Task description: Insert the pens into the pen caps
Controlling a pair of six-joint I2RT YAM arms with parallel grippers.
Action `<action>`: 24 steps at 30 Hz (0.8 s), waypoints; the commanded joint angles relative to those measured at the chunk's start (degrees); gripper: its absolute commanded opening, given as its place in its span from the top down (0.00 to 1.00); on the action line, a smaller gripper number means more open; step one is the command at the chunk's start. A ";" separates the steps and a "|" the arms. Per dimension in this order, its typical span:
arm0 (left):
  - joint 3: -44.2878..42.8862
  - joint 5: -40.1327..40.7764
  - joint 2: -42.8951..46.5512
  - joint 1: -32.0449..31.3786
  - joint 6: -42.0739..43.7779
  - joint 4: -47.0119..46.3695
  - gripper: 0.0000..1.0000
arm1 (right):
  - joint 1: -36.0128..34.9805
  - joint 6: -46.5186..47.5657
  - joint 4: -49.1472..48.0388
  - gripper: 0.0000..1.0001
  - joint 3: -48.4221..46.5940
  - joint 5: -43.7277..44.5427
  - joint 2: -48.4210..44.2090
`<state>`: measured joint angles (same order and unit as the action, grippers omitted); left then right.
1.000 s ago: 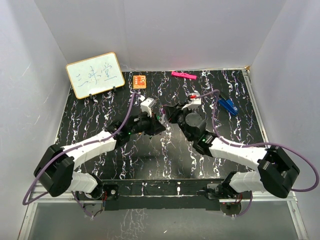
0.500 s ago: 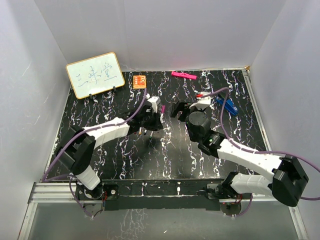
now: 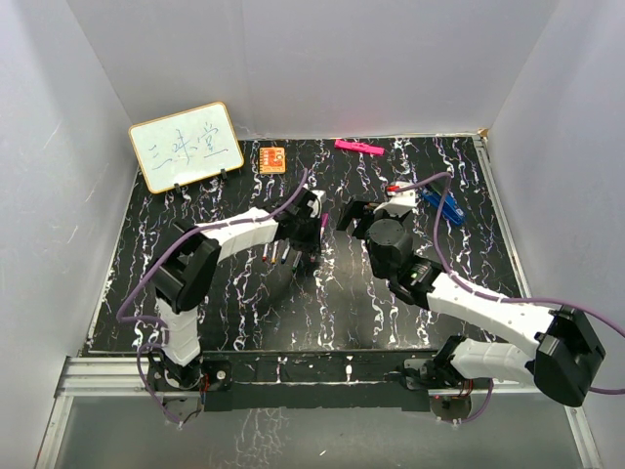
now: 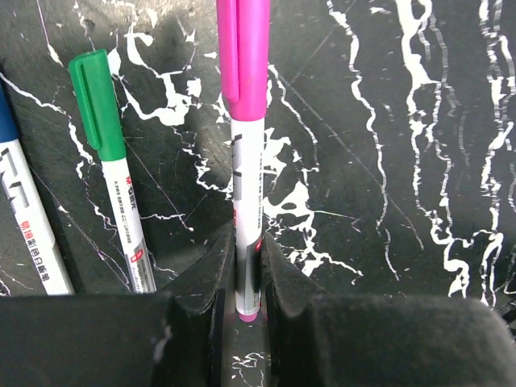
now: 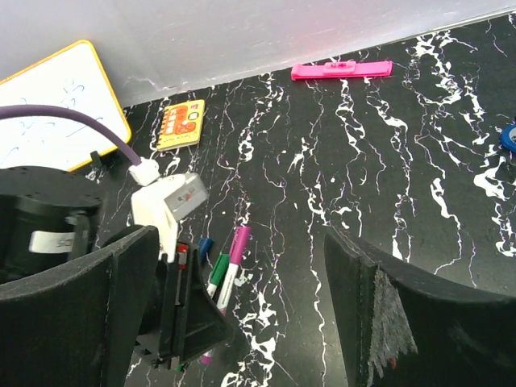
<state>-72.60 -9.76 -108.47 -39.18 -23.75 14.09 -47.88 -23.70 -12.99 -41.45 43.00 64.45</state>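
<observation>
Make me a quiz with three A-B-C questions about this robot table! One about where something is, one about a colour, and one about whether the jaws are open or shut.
1. Where does the pink bar lie?
A) at the far edge of the table
B) between the right jaws
C) on the whiteboard

2. What colour is the cap on the pen in the left jaws?
A) green
B) pink
C) yellow

3. How do the right jaws stand?
A) shut on a pen
B) shut on a card
C) wide open, holding nothing

Answers:
1 A, the top view shows it along the back edge.
2 B, the left wrist view shows a pink cap above the clamped white barrel.
3 C, the right wrist view shows nothing held between them.
</observation>
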 commanded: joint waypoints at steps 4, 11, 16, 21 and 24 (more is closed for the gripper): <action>-4.50 0.13 -3.75 -0.37 -0.05 8.92 0.94 | 0.46 -2.64 1.38 0.19 0.24 1.75 0.80; -5.52 1.30 -5.38 -1.00 -0.37 10.25 0.80 | 0.51 -2.71 0.54 0.19 1.63 1.54 -1.32; -5.58 2.06 -5.70 -1.21 -0.98 10.56 0.74 | 0.51 -2.73 0.45 0.19 1.89 1.26 -1.18; -5.19 2.32 -4.82 -1.43 -1.34 10.31 0.74 | 0.51 -2.95 0.51 0.19 2.14 1.18 -1.08; -4.87 2.59 -3.20 -1.49 -1.38 9.31 0.74 | 0.51 -2.93 0.52 0.18 2.33 1.45 -1.08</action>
<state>-76.49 -8.08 -113.21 -40.32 -24.64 21.91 -47.55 -25.96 -10.52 -39.53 43.38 64.75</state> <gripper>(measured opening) 0.261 0.816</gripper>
